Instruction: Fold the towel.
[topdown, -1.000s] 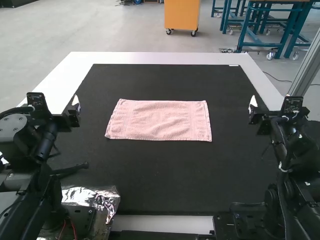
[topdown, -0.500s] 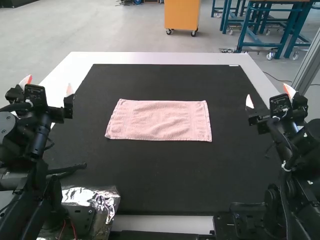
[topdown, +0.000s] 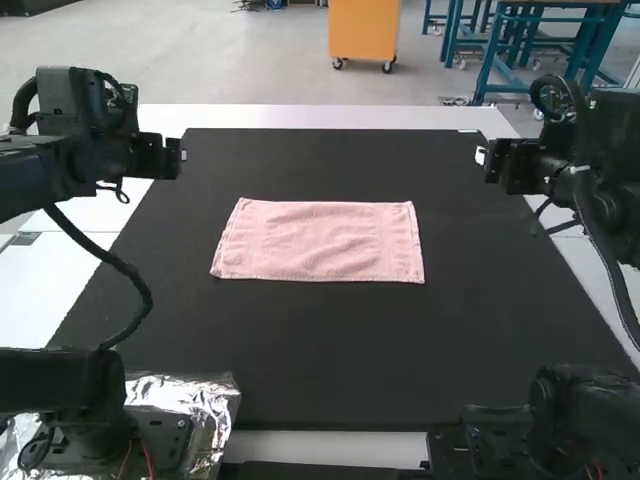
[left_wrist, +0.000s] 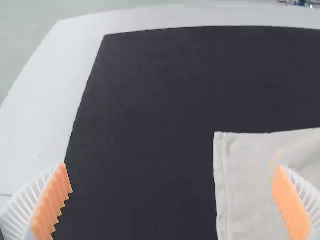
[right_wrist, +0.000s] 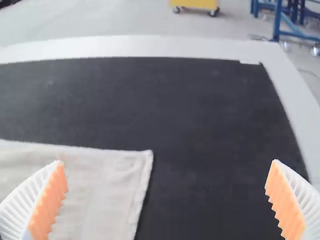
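**Rectangular pink terry towel (topdown: 318, 240) spread on broad black mat (topdown: 320, 345), left gripper (topdown: 165, 157) and right gripper (topdown: 497, 162) wide open**

Towel: lies flat near the middle of the mat, long edges running side to side, short ends toward the two arms. Left end slants a little. Faint bands run across the cloth near both ends; slight ripples between them. Number of layers: cannot tell.

Mat: lies on a white table (topdown: 330, 117), whose pale border shows past the mat's far edge and along its sides.

Left gripper: in the high view, off beyond the towel's left end, near the mat's far left corner. In the left wrist view, white ribbed fingers with orange pads (left_wrist: 52, 202) stand far apart; grip empty. A towel corner shows in the span between them.

Right gripper: in the high view, off beyond the towel's right end, near the mat's right side. The right wrist view has its ribbed fingers spread just as widely, grip empty, a towel corner between them.

Near left: crinkled silver foil (topdown: 210, 402) beside the left arm's base.
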